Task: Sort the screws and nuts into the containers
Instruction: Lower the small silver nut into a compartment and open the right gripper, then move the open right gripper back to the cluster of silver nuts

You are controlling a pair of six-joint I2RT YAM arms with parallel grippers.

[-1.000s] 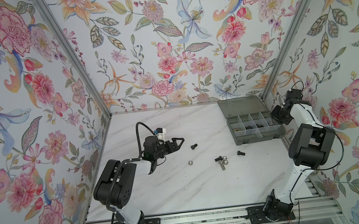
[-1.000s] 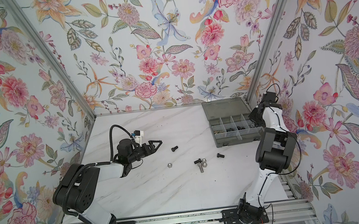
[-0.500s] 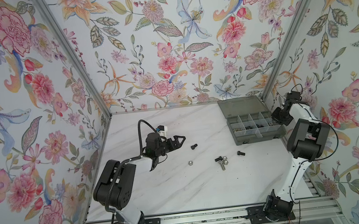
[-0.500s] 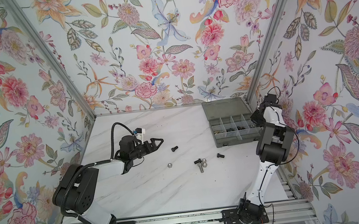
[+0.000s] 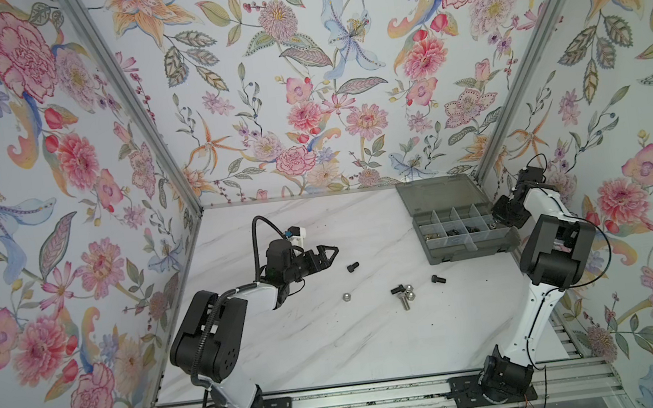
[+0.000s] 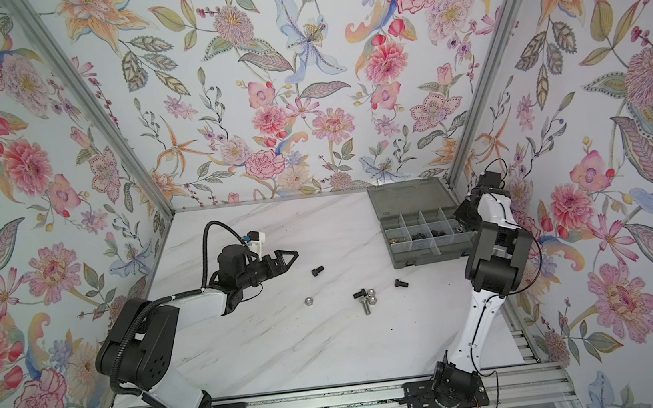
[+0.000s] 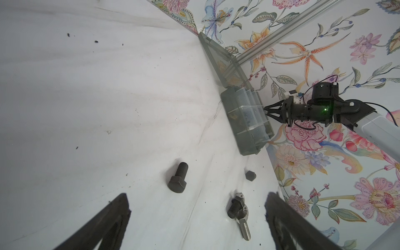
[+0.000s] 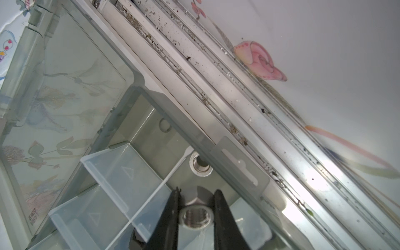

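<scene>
Your left gripper (image 5: 331,255) stood with jaws wide beside a black screw (image 5: 353,267), with other screws (image 5: 438,279) and nuts (image 5: 409,291) loose on the table (image 5: 331,338). At the box (image 5: 464,249), your right gripper (image 8: 197,191) pinched a silver nut (image 8: 195,216) over a right-end cell (image 8: 173,151). The lid (image 8: 65,65) lettering (image 8: 32,213) was too small to read.

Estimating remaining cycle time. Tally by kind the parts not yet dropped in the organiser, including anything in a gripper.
Black screws: 3
Silver screw: 1
Loose silver nuts: 3
Held silver nut in the right gripper: 1
Total: 8
</scene>
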